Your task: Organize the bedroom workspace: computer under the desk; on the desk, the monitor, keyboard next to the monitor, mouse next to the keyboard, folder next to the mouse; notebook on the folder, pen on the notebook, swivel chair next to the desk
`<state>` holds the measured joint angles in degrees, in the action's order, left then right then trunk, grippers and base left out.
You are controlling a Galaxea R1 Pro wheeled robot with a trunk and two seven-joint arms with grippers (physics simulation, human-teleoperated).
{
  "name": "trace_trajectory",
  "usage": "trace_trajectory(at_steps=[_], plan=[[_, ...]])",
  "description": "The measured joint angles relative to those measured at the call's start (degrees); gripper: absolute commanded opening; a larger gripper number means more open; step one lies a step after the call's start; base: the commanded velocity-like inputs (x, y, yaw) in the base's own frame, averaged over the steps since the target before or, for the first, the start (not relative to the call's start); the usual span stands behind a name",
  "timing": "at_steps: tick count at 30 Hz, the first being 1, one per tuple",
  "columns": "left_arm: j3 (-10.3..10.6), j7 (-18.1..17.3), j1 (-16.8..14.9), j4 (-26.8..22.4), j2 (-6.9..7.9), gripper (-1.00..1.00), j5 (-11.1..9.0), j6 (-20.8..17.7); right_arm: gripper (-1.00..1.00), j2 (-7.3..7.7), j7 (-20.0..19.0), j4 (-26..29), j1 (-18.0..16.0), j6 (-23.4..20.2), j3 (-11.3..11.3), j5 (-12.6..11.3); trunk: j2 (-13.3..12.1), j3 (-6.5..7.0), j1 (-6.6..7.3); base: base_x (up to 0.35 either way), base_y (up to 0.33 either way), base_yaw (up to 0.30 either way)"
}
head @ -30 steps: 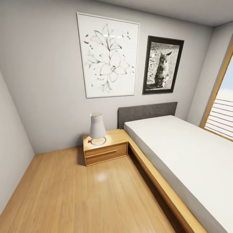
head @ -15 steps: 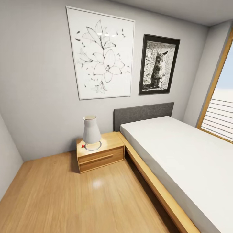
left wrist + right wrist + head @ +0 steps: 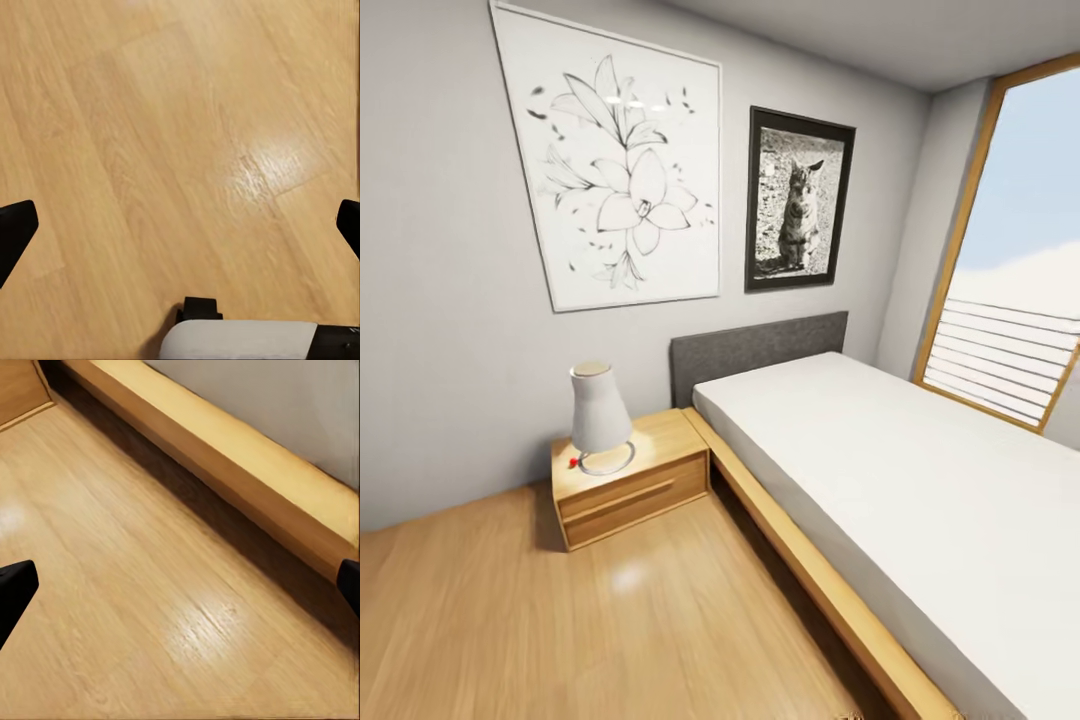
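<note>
Bed [image 3: 920, 500], nightstand [image 3: 630, 480], lamp [image 3: 598, 415]; no writing legible.

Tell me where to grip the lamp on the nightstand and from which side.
Grip the lamp around its narrower upper body, coming level from the open floor side. It stands upright on the nightstand and tapers upward, with wall behind and the bed beside it.

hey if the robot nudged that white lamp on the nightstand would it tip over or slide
Probably tip before sliding. The lamp is tall against its narrow ring base, so a high push likely topples it. It stands near the nightstand's front edge, so it could fall off. The smooth shade may be slippery.
</note>
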<state>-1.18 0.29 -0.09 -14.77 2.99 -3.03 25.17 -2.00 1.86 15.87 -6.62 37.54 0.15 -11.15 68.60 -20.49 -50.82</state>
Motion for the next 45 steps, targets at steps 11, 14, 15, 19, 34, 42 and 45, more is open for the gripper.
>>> trace_trajectory(at_steps=[11,14,15,19,34,42,45], plan=[[-0.08,-0.01,0.03,5.16,-1.81,1.0,-0.37,0.24,1.0,-0.44,1.53,-0.25,-0.01,-0.17,0.0,-1.78,0.0,-0.6,0.0,0.0,0.0,-0.236],[-1.2,-0.12,0.01,6.19,-0.69,1.0,-2.3,0.24,1.0,-0.4,1.55,-0.27,-0.01,-0.21,-0.09,-1.93,0.0,-0.82,0.0,0.0,0.0,-0.183],[-1.97,-0.23,0.01,6.47,-0.23,1.0,-3.89,0.22,1.0,-0.31,1.57,-0.23,-0.02,-0.22,-0.15,-2.01,0.0,-0.9,0.0,0.0,0.0,-0.174],[-3.58,-0.39,0.01,6.77,0.37,1.0,-7.31,0.51,1.0,-0.04,1.57,-0.19,-0.02,-0.22,-0.21,-2.02,0.0,-1.21,0.0,0.0,0.0,-0.168],[-4.19,13.07,-1.51,-15.31,-4.35,1.0,-7.55,-18.59,1.0,-2.02,1.67,0.06,-5.05,-0.94,-0.32,-4.53,0.0,-2.41,0.0,0.0,0.0,-0.148],[-3.54,14.71,-3.5,-9.25,-4.38,1.0,-6.94,-11.13,1.0,-0.81,1.23,-6.29,-8.16,-1.75,-0.16,-6.56,0.0,-3.02,0.0,0.0,0.0,-0.147],[-2.36,14.79,-3.54,-7.97,-4.67,1.0,-6.78,-5.92,1.0,-0.55,1.13,-7.0,-8.25,-1.76,0.0,-6.48,0.0,-3.26,0.0,0.0,0.0,-0.128]])
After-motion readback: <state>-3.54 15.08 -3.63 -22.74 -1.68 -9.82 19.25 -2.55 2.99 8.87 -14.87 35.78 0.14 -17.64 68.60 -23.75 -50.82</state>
